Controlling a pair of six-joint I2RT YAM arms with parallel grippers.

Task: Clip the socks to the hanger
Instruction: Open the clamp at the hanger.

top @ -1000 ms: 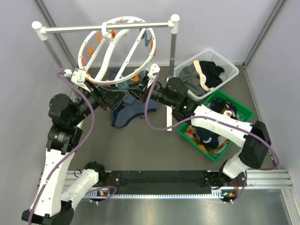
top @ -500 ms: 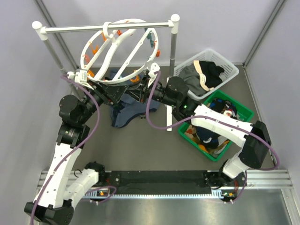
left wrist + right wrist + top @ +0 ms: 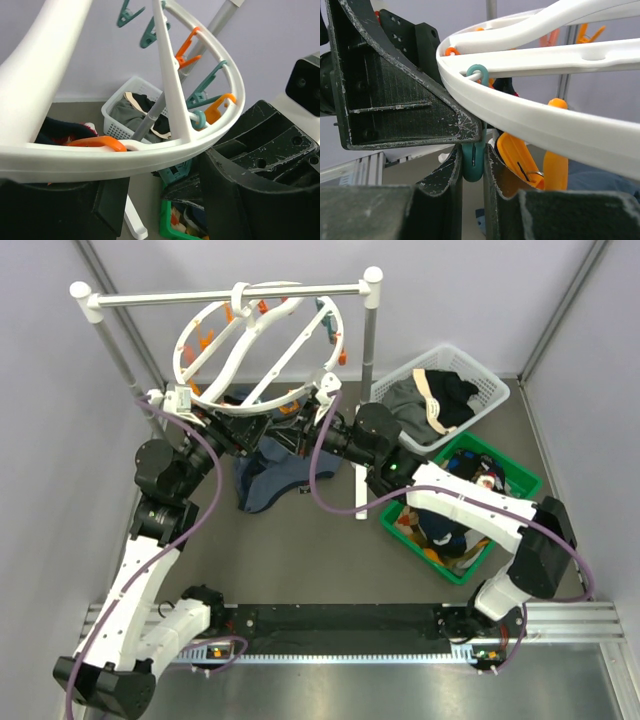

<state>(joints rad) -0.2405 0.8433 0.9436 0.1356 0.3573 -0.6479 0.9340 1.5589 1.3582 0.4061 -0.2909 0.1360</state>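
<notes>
The hanger (image 3: pixel 255 345), a white ring with orange and teal clips, hangs tilted from the rack bar. In the right wrist view my right gripper (image 3: pixel 472 170) is shut on a teal clip (image 3: pixel 472 162) that hangs under the hanger's rim (image 3: pixel 530 125). My left gripper (image 3: pixel 155 195) is open just below the rim (image 3: pixel 150 157), with that teal clip (image 3: pixel 175 172) between its fingers. From above, both grippers, left (image 3: pixel 250 428) and right (image 3: pixel 305 430), meet at the ring's near edge. Dark socks (image 3: pixel 470 480) lie in the green bin.
A white rack (image 3: pixel 230 295) with two posts carries the hanger. A blue-grey garment (image 3: pixel 270 475) lies on the floor under the grippers. A white basket (image 3: pixel 480 375) of clothes and the green bin (image 3: pixel 525 480) stand at the right.
My left arm has moved forward and slightly down to the hanger's near rim, and its jaws have narrowed. The ring has tipped a little. My right gripper has kept its hold.
</notes>
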